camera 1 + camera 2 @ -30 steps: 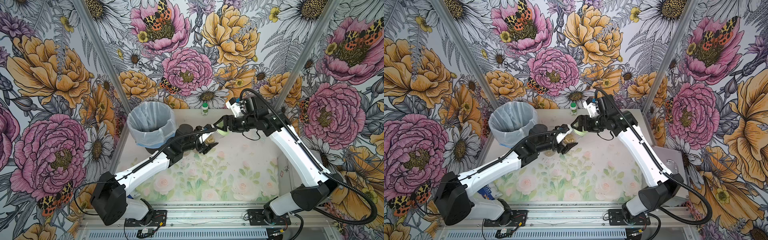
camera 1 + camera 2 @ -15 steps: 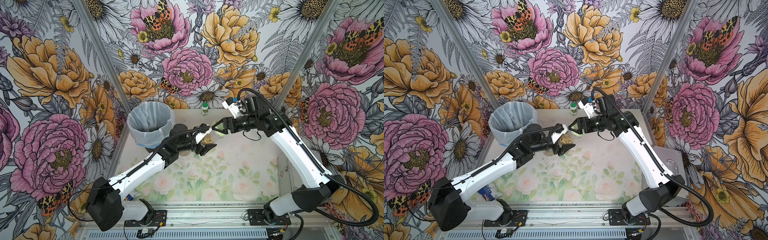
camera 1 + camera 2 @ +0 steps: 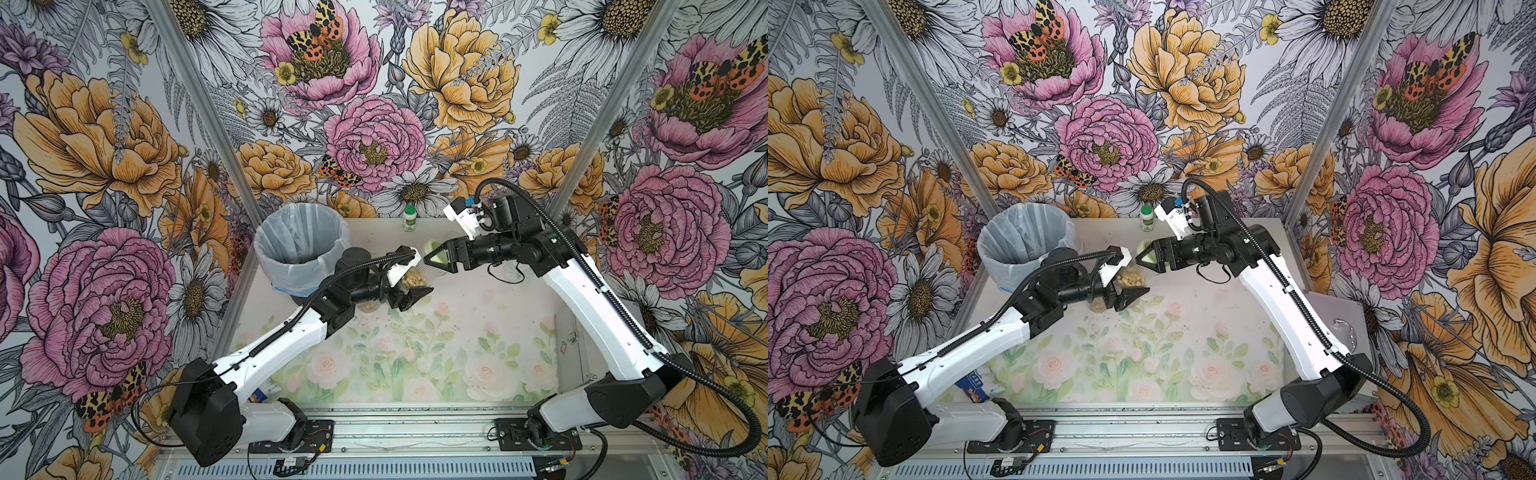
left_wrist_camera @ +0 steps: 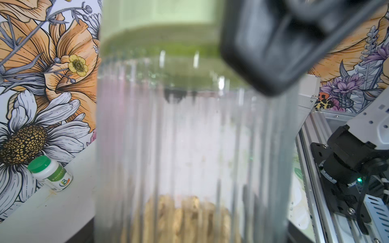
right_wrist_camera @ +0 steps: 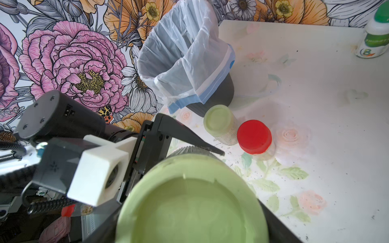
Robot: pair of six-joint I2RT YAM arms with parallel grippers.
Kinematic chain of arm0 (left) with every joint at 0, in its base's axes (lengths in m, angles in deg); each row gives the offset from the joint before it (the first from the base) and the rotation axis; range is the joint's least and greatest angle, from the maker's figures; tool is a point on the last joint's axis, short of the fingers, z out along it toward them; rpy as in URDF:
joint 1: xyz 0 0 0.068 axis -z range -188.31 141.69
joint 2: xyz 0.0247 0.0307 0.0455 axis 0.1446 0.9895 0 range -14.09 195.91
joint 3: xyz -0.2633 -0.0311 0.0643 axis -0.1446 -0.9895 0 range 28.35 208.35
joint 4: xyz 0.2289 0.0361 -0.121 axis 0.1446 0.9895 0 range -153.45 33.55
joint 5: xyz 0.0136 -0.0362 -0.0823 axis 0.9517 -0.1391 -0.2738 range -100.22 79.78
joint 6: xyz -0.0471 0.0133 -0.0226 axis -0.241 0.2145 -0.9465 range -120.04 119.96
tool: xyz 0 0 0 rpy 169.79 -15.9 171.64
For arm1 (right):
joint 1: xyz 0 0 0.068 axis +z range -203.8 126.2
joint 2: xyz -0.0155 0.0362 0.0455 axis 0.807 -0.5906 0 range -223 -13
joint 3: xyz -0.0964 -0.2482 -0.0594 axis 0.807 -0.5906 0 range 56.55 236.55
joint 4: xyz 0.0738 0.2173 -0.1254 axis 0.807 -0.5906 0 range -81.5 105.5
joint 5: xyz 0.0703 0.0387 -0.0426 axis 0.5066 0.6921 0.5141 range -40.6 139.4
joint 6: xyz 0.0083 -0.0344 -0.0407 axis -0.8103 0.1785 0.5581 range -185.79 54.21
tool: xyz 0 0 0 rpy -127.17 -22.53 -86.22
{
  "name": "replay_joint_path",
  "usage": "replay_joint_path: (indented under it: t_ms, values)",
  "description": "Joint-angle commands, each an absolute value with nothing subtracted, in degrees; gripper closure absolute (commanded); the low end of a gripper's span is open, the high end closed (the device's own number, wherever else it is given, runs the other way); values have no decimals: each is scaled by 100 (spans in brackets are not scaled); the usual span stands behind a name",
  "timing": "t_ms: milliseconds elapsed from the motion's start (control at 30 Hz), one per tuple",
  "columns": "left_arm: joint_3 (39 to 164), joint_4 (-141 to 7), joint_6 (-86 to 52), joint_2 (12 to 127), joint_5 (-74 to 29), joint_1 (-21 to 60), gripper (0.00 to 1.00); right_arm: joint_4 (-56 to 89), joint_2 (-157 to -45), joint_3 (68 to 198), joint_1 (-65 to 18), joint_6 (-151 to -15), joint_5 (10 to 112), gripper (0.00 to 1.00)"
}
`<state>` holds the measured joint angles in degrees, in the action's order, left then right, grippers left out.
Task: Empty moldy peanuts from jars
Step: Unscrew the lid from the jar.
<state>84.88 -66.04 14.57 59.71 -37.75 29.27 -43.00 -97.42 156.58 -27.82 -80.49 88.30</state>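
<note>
From the top: cannot read the label on the bottle (image 3: 409, 219). Clamps a tilted jar (image 3: 419, 275) in the left gripper (image 3: 411, 282) near the bin (image 3: 291, 272), peanuts (image 3: 409, 279) inside; straddles its green lid (image 3: 438, 257) with the right gripper (image 3: 434, 259).

From the left wrist: shows a "B" logo on the bottle's green label (finer print illegible) and peanuts heaped at the jar's base.

From the right wrist: flanks the lid with both jaws, pinching or merely touching, hard to tell; shows a green-lidded jar (image 5: 219, 124) and a red-lidded jar (image 5: 254, 136) side by side by the bin.

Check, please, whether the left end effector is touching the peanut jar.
Touching. The right wrist view shows one finger of the left end effector lying along the jar's ribbed side; in both top views the jar sits between its jaws.
</note>
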Motion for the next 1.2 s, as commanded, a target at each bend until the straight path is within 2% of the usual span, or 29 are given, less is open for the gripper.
replay_joint_path:
  t_ms: [0, 533, 767, 933, 1167]
  values:
    - [8529, -7558, 1302, 5625, -3871, 2835, 72, -4540, -9605, 15587, -2752, -7911, 8993, 14]
    - [8446, -7558, 1299, 5552, -3800, 2783, 73, -4523, -9517, 15621, -2761, -7882, 9074, 11]
    - [8423, -7552, 1318, 5563, -3710, 2772, 73, -4514, -9355, 15623, -2761, -7734, 9247, 2]
    - [8425, -7549, 1332, 5561, -3620, 2764, 72, -4506, -9092, 15579, -2761, -7648, 9311, 1]
    - [8424, -7546, 1364, 5570, -3517, 2777, 73, -4460, -8628, 15525, -2816, -8055, 8689, 1]
